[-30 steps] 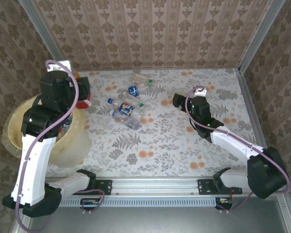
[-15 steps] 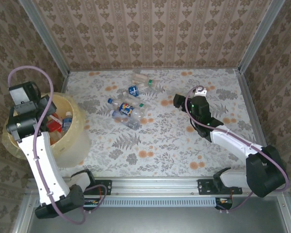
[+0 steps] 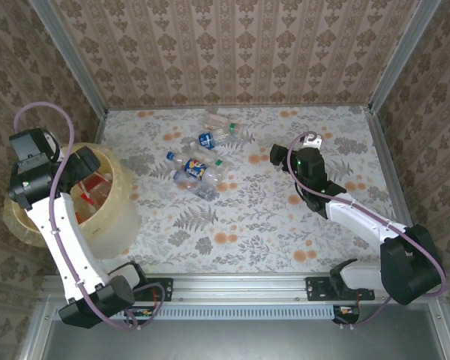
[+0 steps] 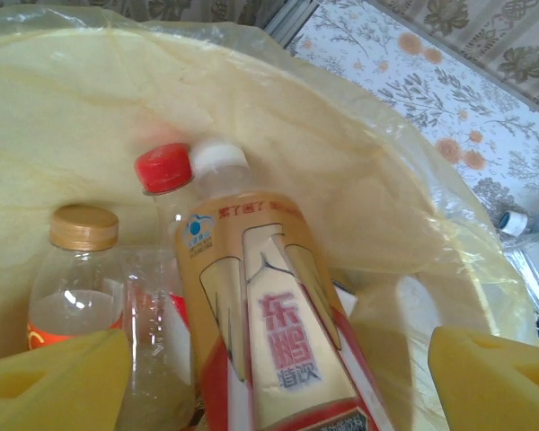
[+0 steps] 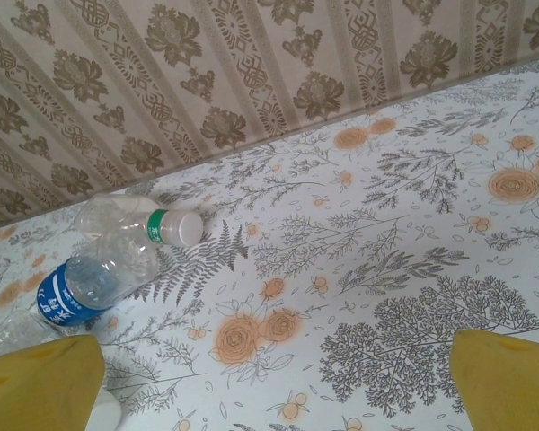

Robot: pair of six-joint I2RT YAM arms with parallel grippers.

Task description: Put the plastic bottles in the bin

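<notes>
Plastic bottles (image 3: 197, 169) lay heaped on the far left-centre of the table (image 3: 285, 225), whose surface was printed with grey ferns and orange roses. They were clear, thin-walled and crumpled. Two showed close from the right wrist: a blue-labelled bottle (image 5: 88, 280) with ribbed sides, a green band and a white cap and, beyond it, another clear bottle (image 5: 139, 226). The right gripper (image 5: 274, 386) hung over bare table to their right, its yellow foam fingers (image 5: 508, 377) wide apart and gripping nothing.

The bin (image 3: 116, 221), a round pale-yellow tub, stood at the table's near-left edge, draped in a thin, wrinkled translucent liner (image 4: 341, 135). Inside lay several bottles (three were plain to see): a gold-labelled bottle (image 4: 269, 314) with a white cap, a red-capped bottle (image 4: 164, 169) against its left side, and a gold-capped bottle (image 4: 83, 235) with an orange label. The left gripper (image 4: 278, 391) hung over the bin, its fingers (image 4: 54, 382) spread either side of the gold-labelled bottle without touching it.
</notes>
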